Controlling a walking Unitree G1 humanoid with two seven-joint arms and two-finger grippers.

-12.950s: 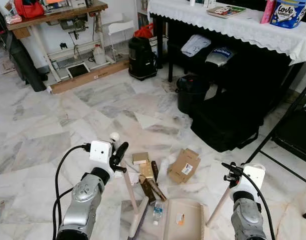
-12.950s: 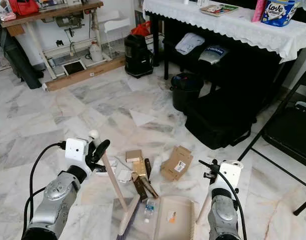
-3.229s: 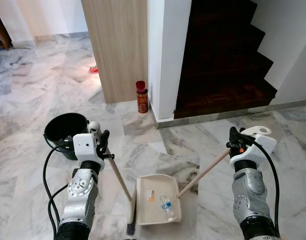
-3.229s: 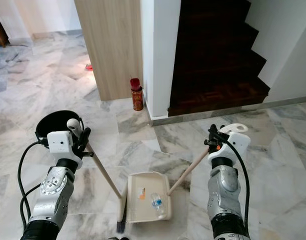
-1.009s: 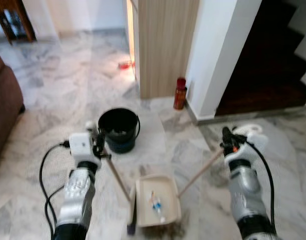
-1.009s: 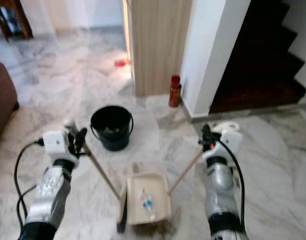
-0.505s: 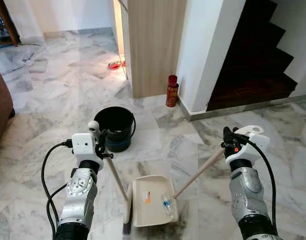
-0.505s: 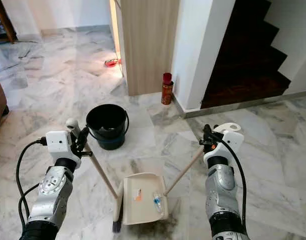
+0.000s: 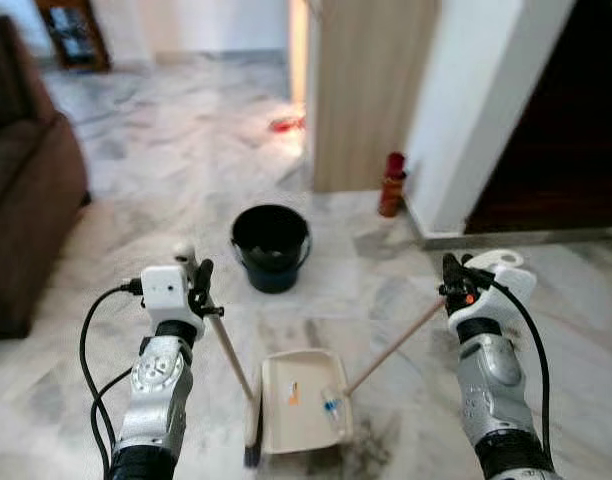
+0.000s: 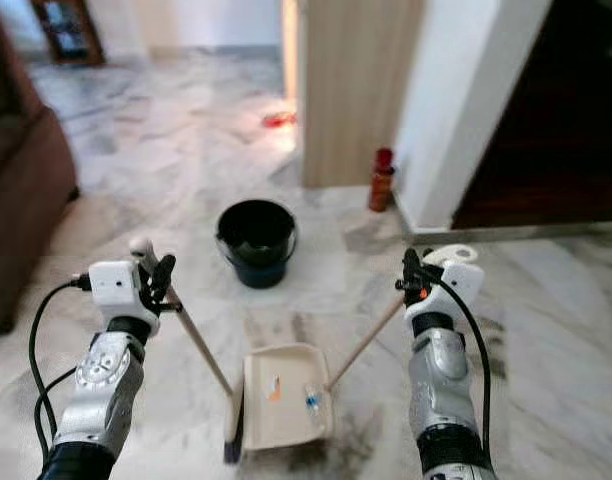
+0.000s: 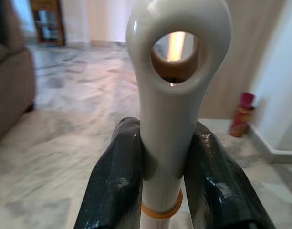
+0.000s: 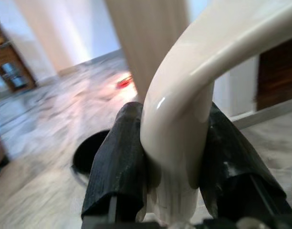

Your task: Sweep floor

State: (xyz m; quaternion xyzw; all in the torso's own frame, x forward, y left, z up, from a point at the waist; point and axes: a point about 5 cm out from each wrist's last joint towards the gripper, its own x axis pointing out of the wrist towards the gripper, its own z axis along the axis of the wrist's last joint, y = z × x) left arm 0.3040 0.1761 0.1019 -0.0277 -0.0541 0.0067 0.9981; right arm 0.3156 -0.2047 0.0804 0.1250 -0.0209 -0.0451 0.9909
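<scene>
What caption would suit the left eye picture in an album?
Left gripper holding a broom, right gripper holding a loaded dustpan, facing a black bucket.

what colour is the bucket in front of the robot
Black. The bucket shows best in the left eye view, standing on the marble floor.

Head stereo looks down (floor shared); wrist cameras hug handles.

Black bucket (image 9: 271, 246), cream dustpan (image 9: 304, 402)
</scene>
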